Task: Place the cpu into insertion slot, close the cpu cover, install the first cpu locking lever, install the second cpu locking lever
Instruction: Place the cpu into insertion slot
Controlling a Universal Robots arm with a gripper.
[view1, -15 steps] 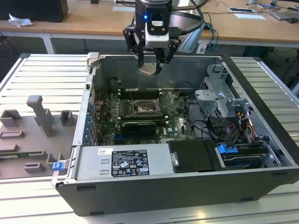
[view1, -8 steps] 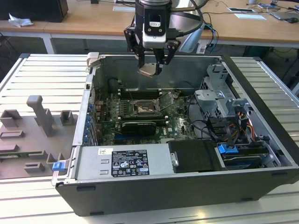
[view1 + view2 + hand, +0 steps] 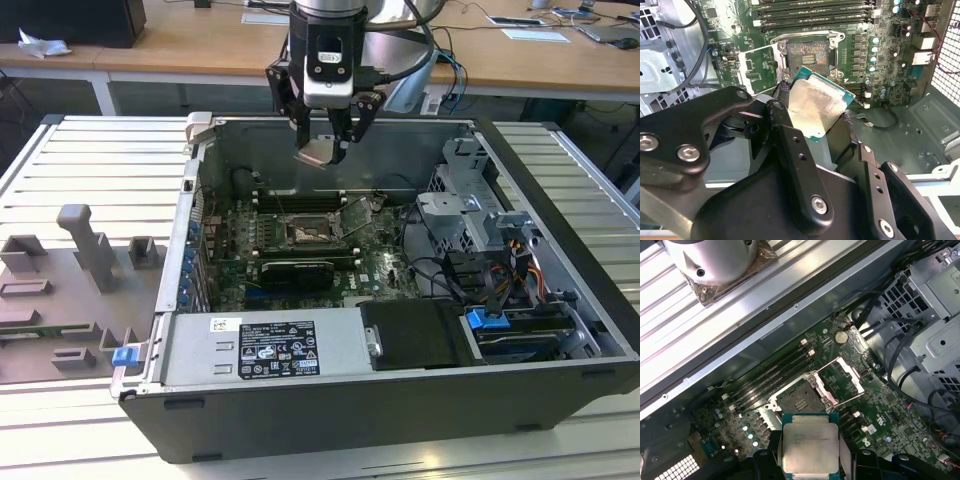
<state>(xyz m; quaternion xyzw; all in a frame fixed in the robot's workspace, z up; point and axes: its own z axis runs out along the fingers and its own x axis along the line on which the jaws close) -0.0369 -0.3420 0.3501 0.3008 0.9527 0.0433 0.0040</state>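
My gripper [image 3: 323, 146] hangs above the open computer case, shut on the cpu [image 3: 320, 151], a flat silver-grey square chip. Both wrist views show the cpu [image 3: 812, 106] [image 3: 810, 446] clamped between the black fingers [image 3: 790, 145], well above the board. The insertion slot [image 3: 306, 234] [image 3: 806, 54] [image 3: 799, 402] lies open on the green motherboard below, a dark square socket with a silver rim. Beside the socket, the cpu cover [image 3: 849, 375] [image 3: 760, 70] stands swung open, a thin silver frame hinged at the socket's edge.
Long black memory slots [image 3: 770, 377] run beside the socket. A black graphics card [image 3: 297, 272] lies nearer the power supply [image 3: 265, 345]. Drive cages and cables [image 3: 480, 250] fill the exterior view's right. A grey fixture plate [image 3: 70, 290] sits left of the case.
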